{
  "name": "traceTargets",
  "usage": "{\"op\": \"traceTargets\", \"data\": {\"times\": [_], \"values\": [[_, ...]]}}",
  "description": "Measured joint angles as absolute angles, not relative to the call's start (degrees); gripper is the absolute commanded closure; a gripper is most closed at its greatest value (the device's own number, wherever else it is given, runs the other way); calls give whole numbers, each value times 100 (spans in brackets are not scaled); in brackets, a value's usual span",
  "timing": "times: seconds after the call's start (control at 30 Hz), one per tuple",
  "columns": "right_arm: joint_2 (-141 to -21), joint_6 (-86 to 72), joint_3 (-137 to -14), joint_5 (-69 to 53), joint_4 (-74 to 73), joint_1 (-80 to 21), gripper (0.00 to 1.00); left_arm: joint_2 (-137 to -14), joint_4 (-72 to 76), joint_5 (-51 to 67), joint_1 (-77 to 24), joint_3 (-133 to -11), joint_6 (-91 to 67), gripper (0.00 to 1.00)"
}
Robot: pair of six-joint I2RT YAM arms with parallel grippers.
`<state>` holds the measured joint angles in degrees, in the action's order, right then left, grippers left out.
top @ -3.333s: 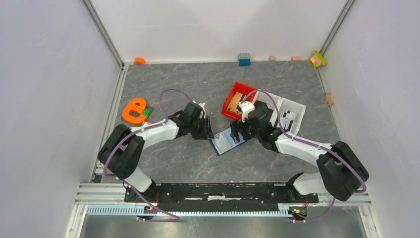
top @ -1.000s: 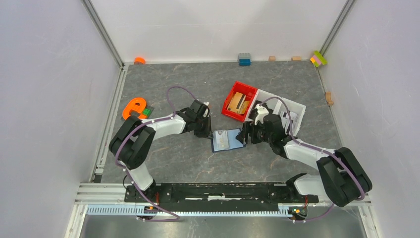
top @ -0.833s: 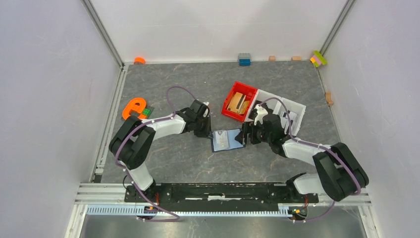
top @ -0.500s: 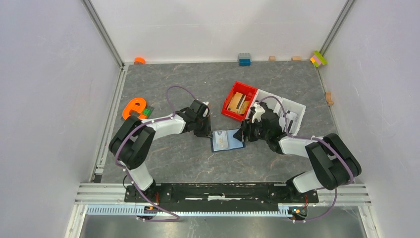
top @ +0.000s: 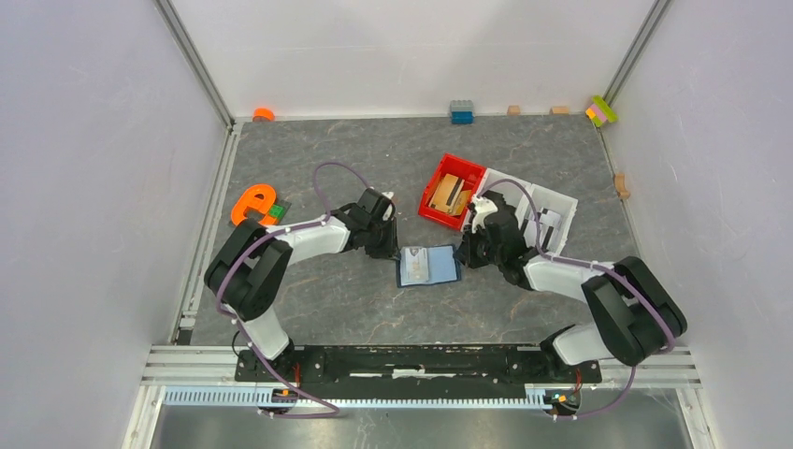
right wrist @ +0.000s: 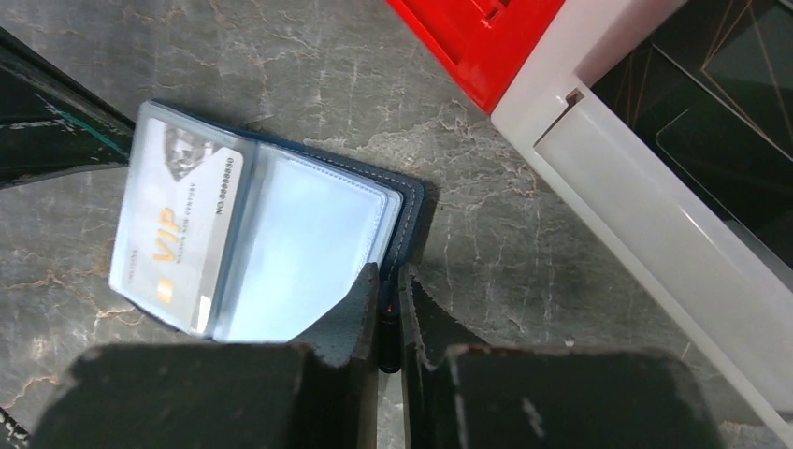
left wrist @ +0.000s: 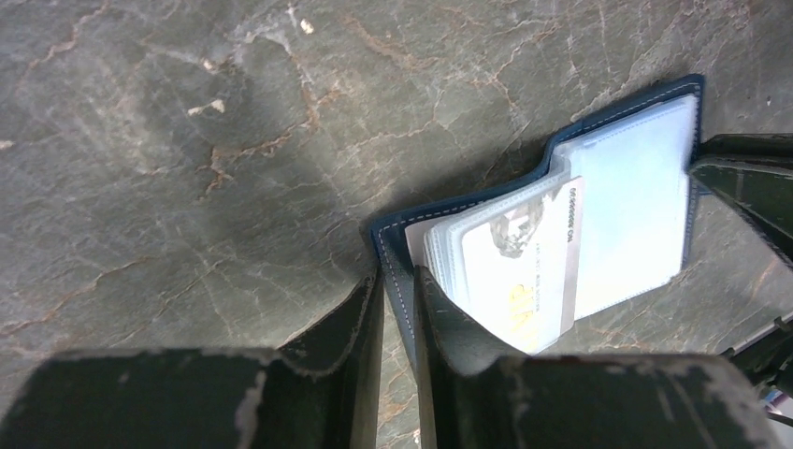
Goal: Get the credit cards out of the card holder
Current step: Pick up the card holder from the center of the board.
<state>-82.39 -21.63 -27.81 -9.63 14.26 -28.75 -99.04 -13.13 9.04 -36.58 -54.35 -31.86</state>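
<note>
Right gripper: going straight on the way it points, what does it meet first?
The card holder: the right gripper has its tips at the holder's navy edge, apparently pinching it. Past the holder, the left gripper clamps the opposite edge; depth there is unclear.

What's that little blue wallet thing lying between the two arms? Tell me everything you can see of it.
The dark navy-blue folding card holder lies open on the grey stone-patterned table, stitched cover down, clear plastic sleeves up. One sleeve shows a pale card printed VIP in orange. The left gripper pinches one edge; the right gripper grips the opposite edge.
</note>
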Motion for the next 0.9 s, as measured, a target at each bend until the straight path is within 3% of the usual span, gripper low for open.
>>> {"op": "traceTargets", "data": {"times": [0.17,0.3,0.4,0.53,0.7,0.9], "values": [[-7658,-2169,-2626,-867,1356,-2912,95,-9561,-1323,797,-3658,-5166,-3186,70],[-7043,-2211,-2414,-687,1367,-2921,97,-9043,-1170,794,-3592,-4838,-3194,60],[-6772,-2235,-2279,-543,1376,-2921,98,-8637,-711,1087,-3474,-4460,-3275,39],[-6587,-2272,-2156,-397,1409,-2921,99,-8267,27,1621,-3341,-3946,-3454,21],[-6573,-2272,-2139,-355,1437,-2921,99,-8521,331,2025,-3352,-3953,-3527,24],[-6606,-2274,-2139,-355,1452,-2921,99,-9841,-8,2554,-3511,-4877,-3612,26]]}}
